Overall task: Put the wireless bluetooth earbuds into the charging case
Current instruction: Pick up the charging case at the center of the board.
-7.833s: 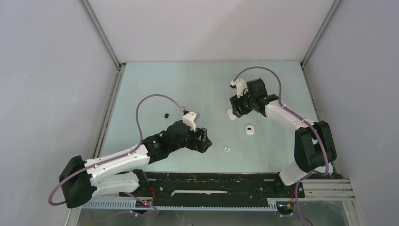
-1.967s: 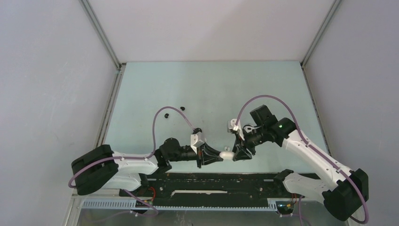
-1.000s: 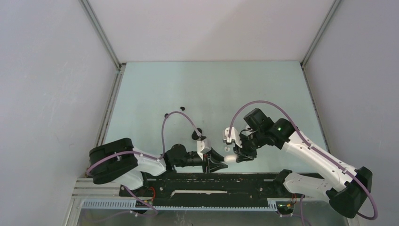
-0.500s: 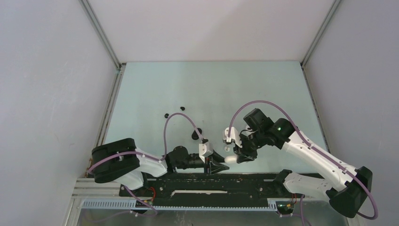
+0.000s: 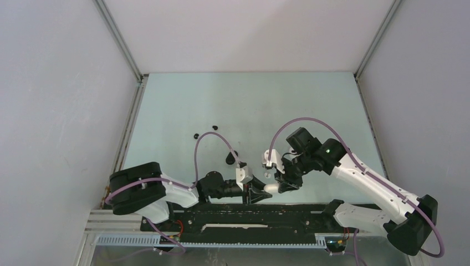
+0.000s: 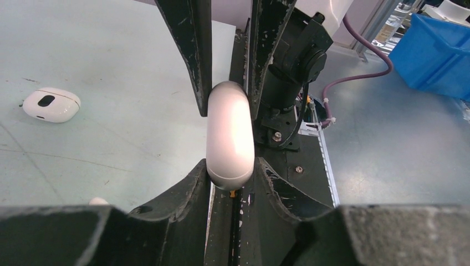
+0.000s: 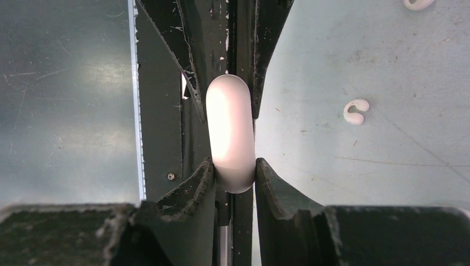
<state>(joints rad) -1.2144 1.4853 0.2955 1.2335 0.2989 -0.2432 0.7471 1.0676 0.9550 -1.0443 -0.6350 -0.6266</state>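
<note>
Both grippers grip one white pill-shaped charging case [image 5: 271, 188] from opposite ends, just above the table's near edge. My left gripper [image 6: 231, 166] is shut on its near end [image 6: 230, 136], with the right gripper's fingers [image 6: 191, 61] clamping the far end. In the right wrist view my right gripper [image 7: 233, 163] pinches the same case [image 7: 231, 133]. The case's lid looks closed. A white earbud [image 7: 356, 111] lies on the table beside it, and another [image 7: 418, 4] lies further off. Two black earbuds [image 5: 196, 135] [image 5: 214, 127] lie at mid-left.
A second white case [image 6: 51, 105] with a dark oval spot lies on the table. A black case [image 5: 231, 157] rests behind the left wrist. The black mounting rail [image 5: 288, 210] runs under the held case. A blue bin [image 6: 438, 55] stands off the table.
The left arm has edged slightly to the right and its jaws have tightened a touch. The case stays clamped between both grippers in the same place.
</note>
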